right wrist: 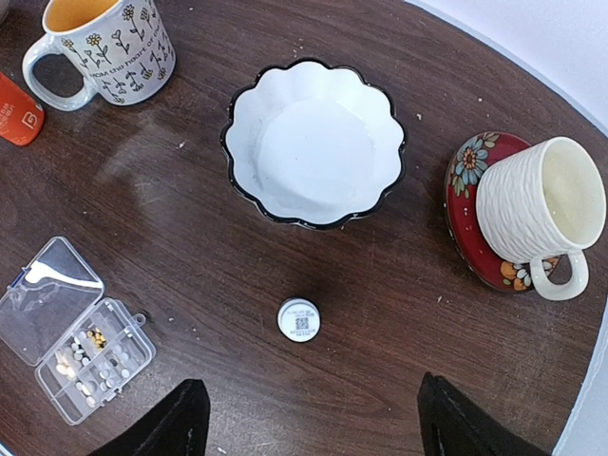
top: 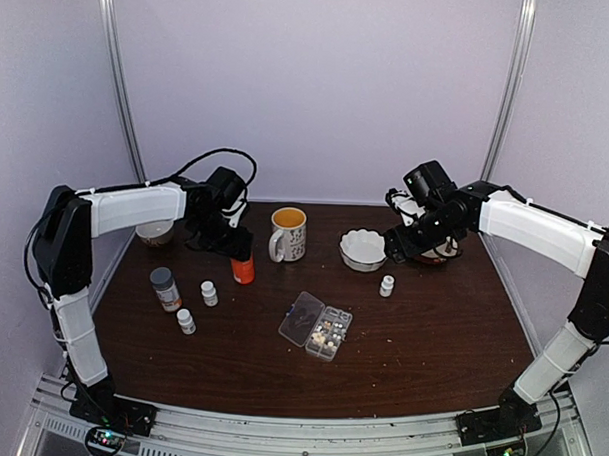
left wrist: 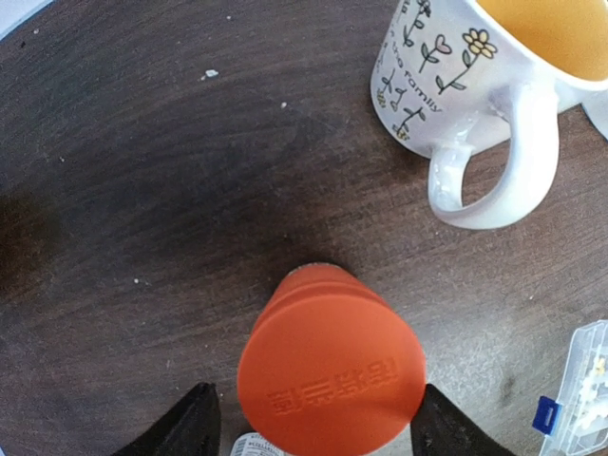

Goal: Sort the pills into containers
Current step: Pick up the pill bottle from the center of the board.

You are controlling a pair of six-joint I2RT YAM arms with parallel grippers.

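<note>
One clear flat plastic organizer box (top: pixel 316 326) lies lid-open mid-way on the dark wood-grain table (top: pixel 430 362), tiny whitish and tan pills (top: pixel 328 335) in its compartments, well apart from the left gripper (top: pixel 234 242) and right gripper (top: pixel 404 243) further back. Left wrist: fingers spread wide around a smooth round orange plastic bottle (left wrist: pixel 328 380), not clamped. I'd guess bottle-fetching; next needs a square squeeze. Right wrist: fingers wide, empty, small white bottle (right wrist: pixel 299 318) just ahead.
</note>
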